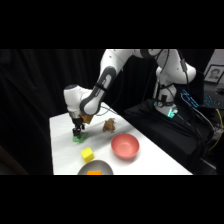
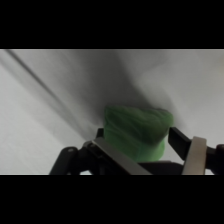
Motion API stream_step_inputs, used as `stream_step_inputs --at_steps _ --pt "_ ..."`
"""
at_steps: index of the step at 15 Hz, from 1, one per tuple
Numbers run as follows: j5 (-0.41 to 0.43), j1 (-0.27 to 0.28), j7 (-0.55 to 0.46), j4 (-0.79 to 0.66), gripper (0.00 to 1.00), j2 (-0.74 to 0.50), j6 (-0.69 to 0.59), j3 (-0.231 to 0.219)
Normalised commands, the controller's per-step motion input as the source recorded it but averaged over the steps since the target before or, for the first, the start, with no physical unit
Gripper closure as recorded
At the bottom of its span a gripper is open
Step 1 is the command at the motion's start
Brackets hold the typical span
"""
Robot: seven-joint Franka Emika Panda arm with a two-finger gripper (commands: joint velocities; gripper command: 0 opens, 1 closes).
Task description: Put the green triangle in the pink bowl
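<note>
The green triangle (image 1: 79, 138) rests on the white table (image 1: 62, 150) toward its far left part. My gripper (image 1: 77, 133) has come straight down on it. In the wrist view the green triangle (image 2: 137, 130) fills the gap between my two dark fingers (image 2: 181, 140), which press against its sides, so the gripper (image 2: 137, 139) is shut on it. The block still touches the table surface. The pink bowl (image 1: 125, 146) stands upright to the right, nearer the front, and nothing shows inside it.
A yellow cube (image 1: 87, 154) lies between the green block and the front edge. A grey bowl (image 1: 95, 168) at the front edge holds something orange (image 1: 94, 173). A small brown object (image 1: 108, 125) sits behind the pink bowl.
</note>
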Motion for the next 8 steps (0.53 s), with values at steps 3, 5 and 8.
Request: stream_step_inputs --at_steps 3,5,8 --pt "0.149 -0.013 0.01 0.16 0.23 0.14 0.14 -0.007" --pt "0.152 -0.018 0.01 0.16 0.35 0.13 0.12 0.001" --pt "0.123 -0.006 0.02 0.15 0.59 0.12 0.11 -0.009"
